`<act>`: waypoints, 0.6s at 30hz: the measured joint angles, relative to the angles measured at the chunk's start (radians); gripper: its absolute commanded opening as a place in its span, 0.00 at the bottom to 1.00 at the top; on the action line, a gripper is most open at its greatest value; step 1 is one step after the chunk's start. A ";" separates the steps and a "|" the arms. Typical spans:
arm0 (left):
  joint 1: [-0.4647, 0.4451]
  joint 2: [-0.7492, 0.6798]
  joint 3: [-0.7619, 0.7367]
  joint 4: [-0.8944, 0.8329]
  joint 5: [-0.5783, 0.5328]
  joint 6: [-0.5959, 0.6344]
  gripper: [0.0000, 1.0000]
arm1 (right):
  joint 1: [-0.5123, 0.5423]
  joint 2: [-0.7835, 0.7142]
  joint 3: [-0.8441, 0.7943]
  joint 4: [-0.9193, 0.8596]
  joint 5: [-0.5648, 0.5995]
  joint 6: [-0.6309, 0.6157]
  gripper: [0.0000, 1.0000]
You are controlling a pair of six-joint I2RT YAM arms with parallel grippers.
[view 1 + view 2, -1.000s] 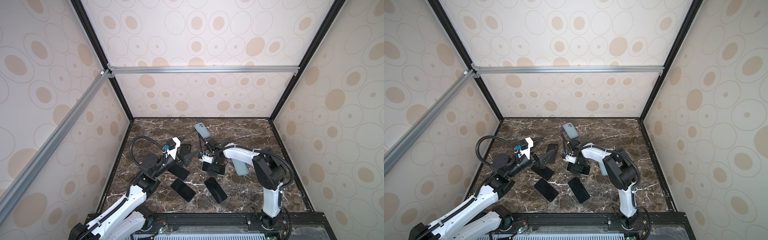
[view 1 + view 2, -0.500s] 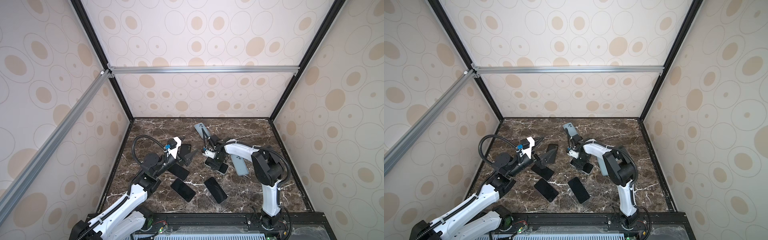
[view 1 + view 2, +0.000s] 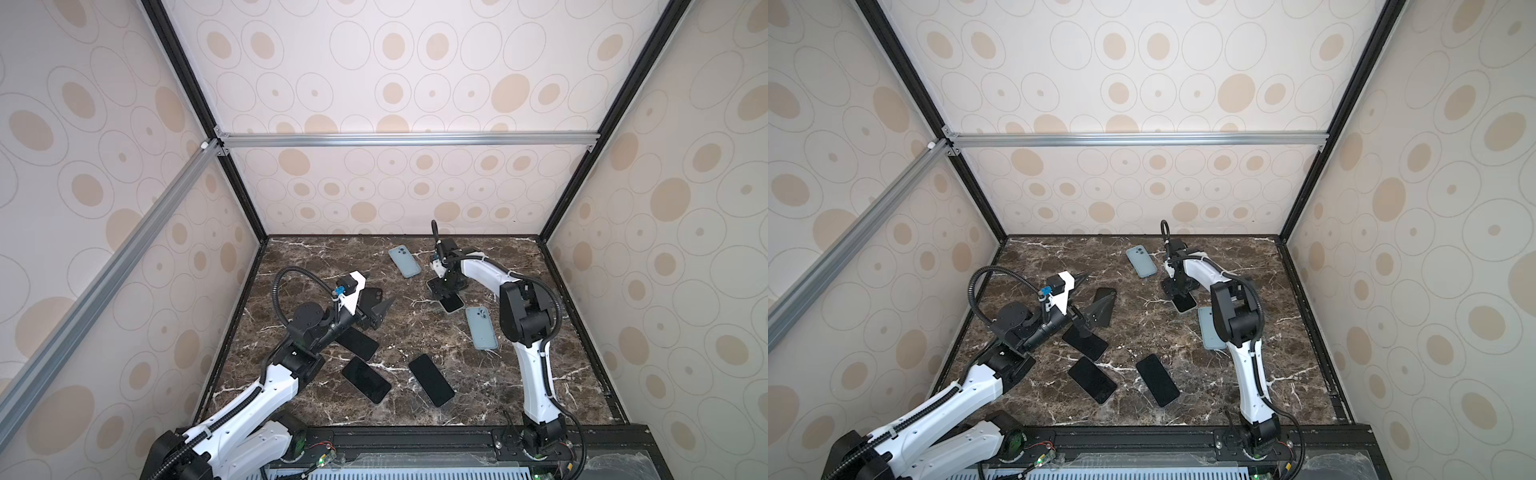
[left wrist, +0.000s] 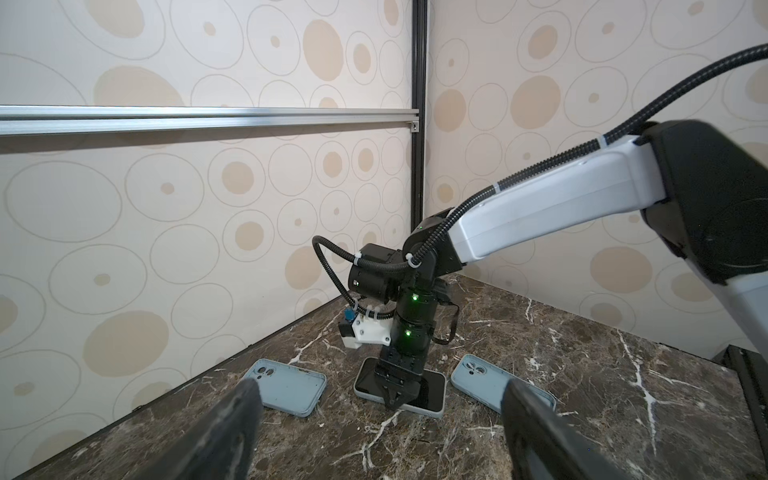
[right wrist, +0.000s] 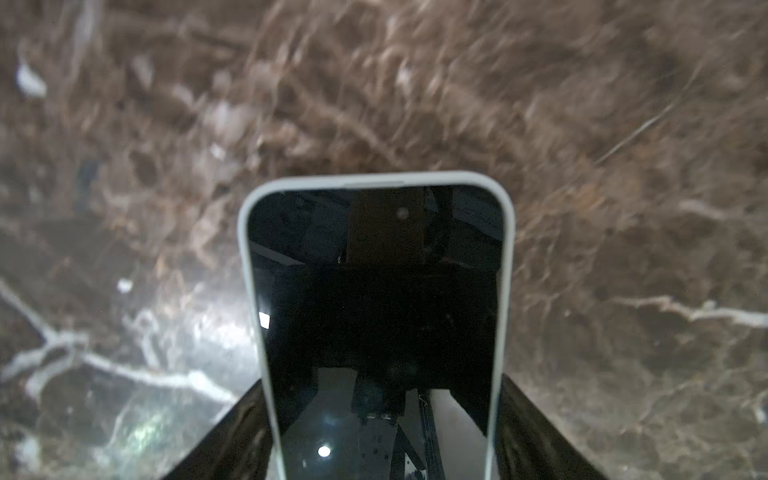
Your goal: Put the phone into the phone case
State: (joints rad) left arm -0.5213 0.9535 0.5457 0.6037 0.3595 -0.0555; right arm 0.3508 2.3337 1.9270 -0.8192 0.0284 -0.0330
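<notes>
1. Two arms were positioned over the marble bench. The left end effector hovered above the bench's left half, its fingers spread wide and holding nothing.
2. Directly below it lay a black item, back up, with a camera opening. Whether it was a phone or a case could not be determined.
3. Three dark phones lay screen-up without cases. The rear dark phone was partly under the left arm's wrist. The front-left dark phone was near it, towards the front edge. The front-middle dark phone lay to their right, apart from both.
4. Towards the back wall, right of centre, an empty pale-blue case lay hollow side up.
5. The phone sat screen-up inside its pale-blue phone case. It lay flat on the bench, right of centre.
6. The right end effector stood upright over that phone, its fingers pinching the phone case across both long edges.
7. A second empty case lay nearer the front, beside the right arm's elbow and apart from the cased phone.
</notes>
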 measured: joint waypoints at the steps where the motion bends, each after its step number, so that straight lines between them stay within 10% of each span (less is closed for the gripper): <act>1: 0.000 0.000 0.000 0.000 -0.003 0.000 0.89 | -0.009 0.029 0.050 -0.014 0.000 0.019 0.72; 18: 0.005 0.037 0.000 -0.008 -0.007 -0.009 0.87 | -0.158 0.262 0.462 -0.135 0.024 0.220 0.79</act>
State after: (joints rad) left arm -0.5159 0.9905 0.5457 0.5961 0.3527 -0.0643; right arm 0.1932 2.5958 2.3886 -0.9543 0.0521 0.1875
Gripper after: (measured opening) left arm 0.871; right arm 0.763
